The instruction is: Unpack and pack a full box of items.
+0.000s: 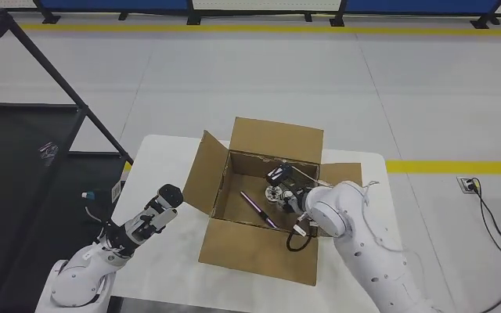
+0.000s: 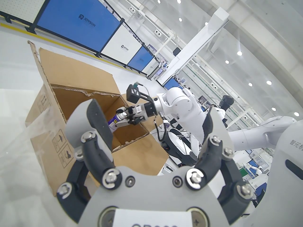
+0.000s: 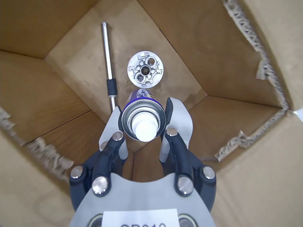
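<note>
An open cardboard box [image 1: 260,252] stands mid-table with its flaps up. My right gripper [image 1: 285,189] hangs inside the box, shut on a purple spray can [image 3: 142,119] with a white nozzle, held upright above the box floor [image 3: 78,48]. On that floor lie a round metal disc [image 3: 144,69] and a thin metal rod [image 3: 109,64] with a black band. In the top view the rod [image 1: 258,209] lies slanted beside the disc [image 1: 273,194]. My left gripper [image 2: 153,124] is open and holds nothing, over the table left of the box [image 2: 54,119].
The white table [image 1: 164,156] has bare surface left of the box and a narrow strip at its right. A black metal frame [image 1: 55,86] and dark panel stand off the table's left side. Torn box flap edges [image 3: 265,55] ring the opening.
</note>
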Tool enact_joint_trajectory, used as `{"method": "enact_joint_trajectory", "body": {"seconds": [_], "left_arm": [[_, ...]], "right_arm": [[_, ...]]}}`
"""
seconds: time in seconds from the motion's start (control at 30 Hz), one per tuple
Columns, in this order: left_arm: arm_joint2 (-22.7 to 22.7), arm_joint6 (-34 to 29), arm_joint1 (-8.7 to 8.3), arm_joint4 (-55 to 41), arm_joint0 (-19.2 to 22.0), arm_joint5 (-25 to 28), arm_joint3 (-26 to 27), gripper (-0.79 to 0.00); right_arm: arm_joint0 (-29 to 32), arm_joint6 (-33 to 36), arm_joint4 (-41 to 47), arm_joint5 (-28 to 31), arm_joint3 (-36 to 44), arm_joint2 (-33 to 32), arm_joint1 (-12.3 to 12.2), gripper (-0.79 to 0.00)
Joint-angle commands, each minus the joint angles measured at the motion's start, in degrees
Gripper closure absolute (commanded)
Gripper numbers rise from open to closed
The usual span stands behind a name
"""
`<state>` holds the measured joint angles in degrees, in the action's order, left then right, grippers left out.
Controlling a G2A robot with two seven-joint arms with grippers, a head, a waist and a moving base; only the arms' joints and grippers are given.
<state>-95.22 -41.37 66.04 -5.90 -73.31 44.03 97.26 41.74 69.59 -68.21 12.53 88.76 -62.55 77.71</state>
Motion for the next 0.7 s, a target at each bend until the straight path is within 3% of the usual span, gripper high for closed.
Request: {"method": "enact_joint_trajectory", "body": {"seconds": [0.0, 0.13, 0.33, 0.5, 0.67], "left_arm": [[0.0, 0.0, 0.00, 0.0, 0.0, 0.0, 0.0, -0.785], [0.0, 0.0, 0.00, 0.0, 0.0, 0.0, 0.0, -0.785], [0.0, 0.0, 0.00, 0.0, 0.0, 0.0, 0.0, -0.785], [0.0, 0.0, 0.00, 0.0, 0.0, 0.0, 0.0, -0.785], [0.0, 0.0, 0.00, 0.0, 0.0, 0.0, 0.0, -0.785]], "right_arm": [[1.9, 1.8, -0.5, 0.6, 5.7, -2.2, -0.6, 0.000], [6.9, -0.5, -2.3, -0.7, 18.7, -7.2, -1.6, 0.000], [14.1, -18.4, -13.7, -11.5, 31.9, -15.2, -2.3, 0.000], [17.1, -27.9, -17.3, -18.4, 29.1, -22.1, -2.6, 0.000], [15.1, -24.4, -16.8, -18.1, 17.1, -28.5, -3.1, 0.000]]}}
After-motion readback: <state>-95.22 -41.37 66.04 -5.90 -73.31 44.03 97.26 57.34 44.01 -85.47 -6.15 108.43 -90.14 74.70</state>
